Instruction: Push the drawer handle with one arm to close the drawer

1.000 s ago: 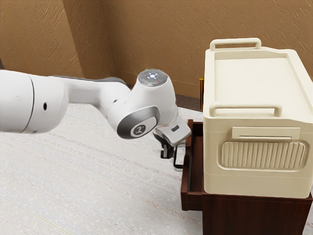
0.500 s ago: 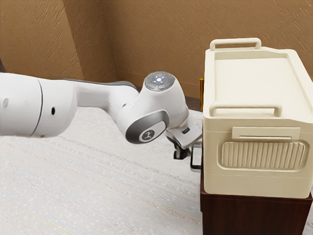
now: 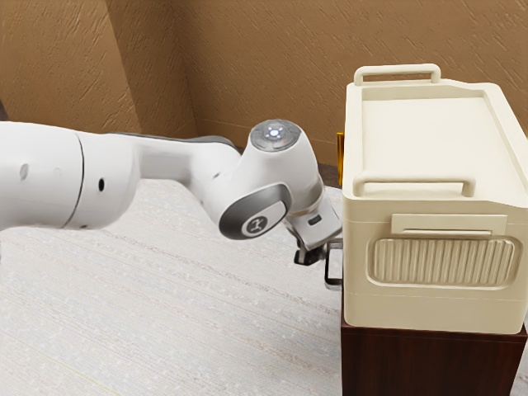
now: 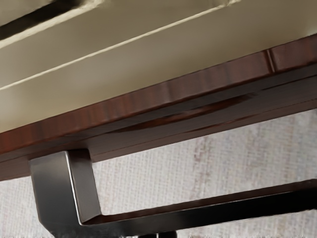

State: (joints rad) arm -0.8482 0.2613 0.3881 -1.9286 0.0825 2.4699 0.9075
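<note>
Close against the outer side of the black handle [image 3: 333,266] is my gripper [image 3: 308,255], at the exterior view's left of the dark wood cabinet [image 3: 429,363]. The drawer no longer sticks out past the cabinet's side there; the beige case hides part of that edge. In the wrist view the handle [image 4: 208,210] runs across below the dark red drawer front [image 4: 148,141]. Two dark fingertips of my gripper [image 4: 157,235] peek out beside its bar, nearly together, with nothing seen between them.
A large beige case [image 3: 429,148] with raised rails stands on the cabinet, near my hand. Pale, streaked floor [image 3: 181,313] spreads out below the arm. Brown textured walls [image 3: 264,58] rise behind, and a small golden object [image 3: 340,157] shows behind the case.
The drawer has slid inward with its handle, from clearly sticking out to about level with the cabinet's side. My hand has moved toward the exterior view's right, only slightly in the last half second.
</note>
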